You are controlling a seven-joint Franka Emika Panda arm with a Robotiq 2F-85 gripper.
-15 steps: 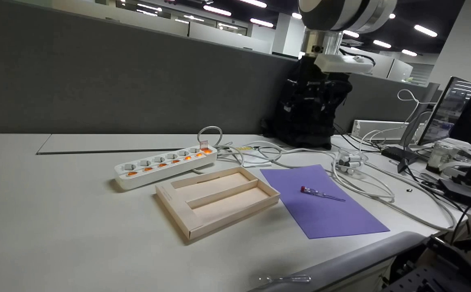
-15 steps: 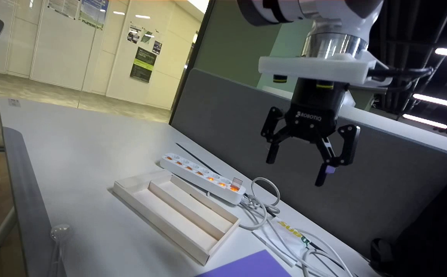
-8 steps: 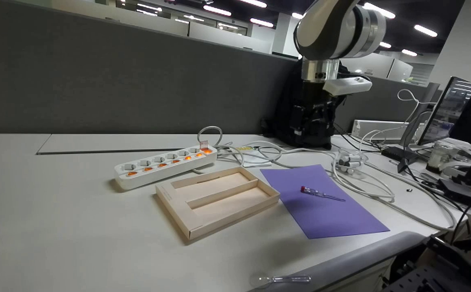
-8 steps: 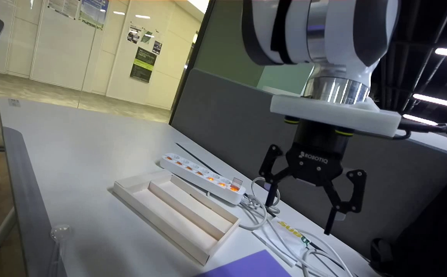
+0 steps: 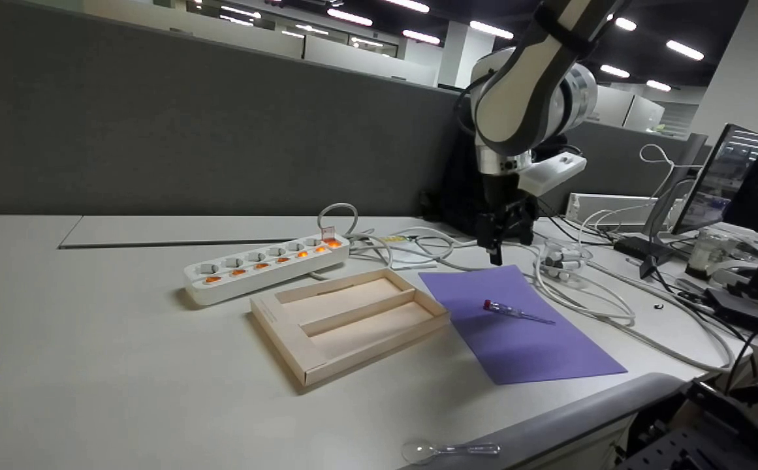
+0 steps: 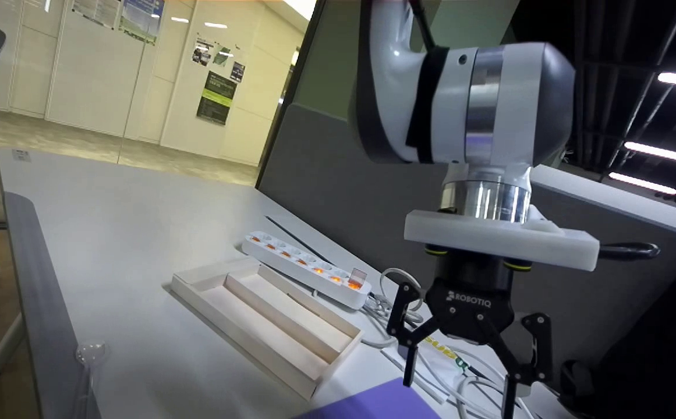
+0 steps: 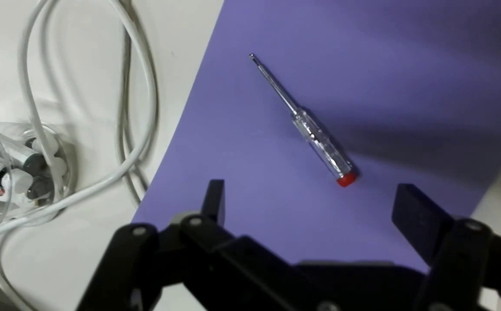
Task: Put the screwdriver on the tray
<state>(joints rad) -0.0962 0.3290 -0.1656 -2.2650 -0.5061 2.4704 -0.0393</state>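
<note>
"Purple mat (image 7: 241,142): what's on it?"

"One screwdriver (image 7: 313,131), lying flat. Wrist view: long axis diag., metal tip twd upper L, red end lower R."

"Vs. the tray (image 5: 359,312)?"

"In an ext. view, red end faces tray, tip points away. Tray's just beside mat."

"And the gripper (image 7: 313,201)?"

"Hangs in the air, jaws wide apart, holding nothing, screwdriver lying below, untouched."

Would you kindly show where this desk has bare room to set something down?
In an exterior view, bare desk stretches to the picture's left of the power strip and tray; a smaller patch lies between tray, purple mat and clear spoon. Crowded: the mat, holding the screwdriver, open gripper nearby; beside it, white cables and small bottles.
</note>
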